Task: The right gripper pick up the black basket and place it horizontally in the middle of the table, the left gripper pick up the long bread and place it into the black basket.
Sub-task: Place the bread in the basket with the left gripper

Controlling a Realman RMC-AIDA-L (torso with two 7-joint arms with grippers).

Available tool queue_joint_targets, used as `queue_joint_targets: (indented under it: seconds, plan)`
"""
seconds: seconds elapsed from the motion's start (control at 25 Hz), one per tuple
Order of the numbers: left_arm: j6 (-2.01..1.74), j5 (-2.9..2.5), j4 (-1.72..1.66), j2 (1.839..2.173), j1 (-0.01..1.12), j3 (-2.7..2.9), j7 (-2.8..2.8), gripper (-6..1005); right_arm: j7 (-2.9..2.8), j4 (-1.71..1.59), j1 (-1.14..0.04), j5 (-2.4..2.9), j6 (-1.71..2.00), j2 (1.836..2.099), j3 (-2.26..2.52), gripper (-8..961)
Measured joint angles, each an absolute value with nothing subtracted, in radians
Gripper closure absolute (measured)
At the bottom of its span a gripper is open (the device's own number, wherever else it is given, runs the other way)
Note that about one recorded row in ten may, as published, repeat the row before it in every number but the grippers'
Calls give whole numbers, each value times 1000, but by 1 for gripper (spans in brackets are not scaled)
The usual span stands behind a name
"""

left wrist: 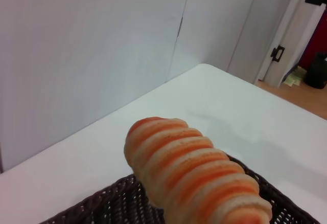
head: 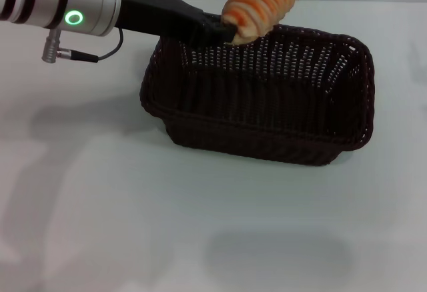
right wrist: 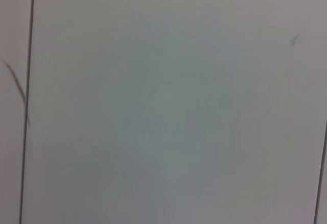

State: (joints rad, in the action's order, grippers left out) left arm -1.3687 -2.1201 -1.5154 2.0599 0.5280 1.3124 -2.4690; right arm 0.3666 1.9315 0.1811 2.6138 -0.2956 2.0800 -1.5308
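Observation:
The black basket (head: 267,95) lies lengthwise across the middle of the white table (head: 100,205). My left gripper (head: 223,32) reaches in from the upper left, shut on one end of the long bread (head: 261,2). It holds the striped orange-brown loaf tilted up above the basket's far rim. In the left wrist view the bread (left wrist: 199,178) fills the foreground with the basket's rim (left wrist: 102,206) under it. My right gripper is out of view; its wrist view shows only a pale blank surface.
The left arm's silver body with the green ring (head: 73,17) and its cable (head: 87,55) sit over the table's far left. A white wall and a doorway (left wrist: 306,40) stand beyond the table's far edge.

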Motion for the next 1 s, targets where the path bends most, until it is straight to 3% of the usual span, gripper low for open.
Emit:
queue_joint_targets:
  seconds: [0.52,0.72,1.0]
  plan:
    - [-1400,-2113,-1477,2060,555,1300,-2464,822,367,1930,163,2629,-296,2080,-1531,461]
    - [-1387,-2112,-1484,2062,555,1292,-2453,569,367,1929,164,2629,-294,2080,-1531,461]
    - [-1336,-2108,-1656,2062,413,1181,-2444,369,367,1952,188,2638,-289,2080,-1528,461]
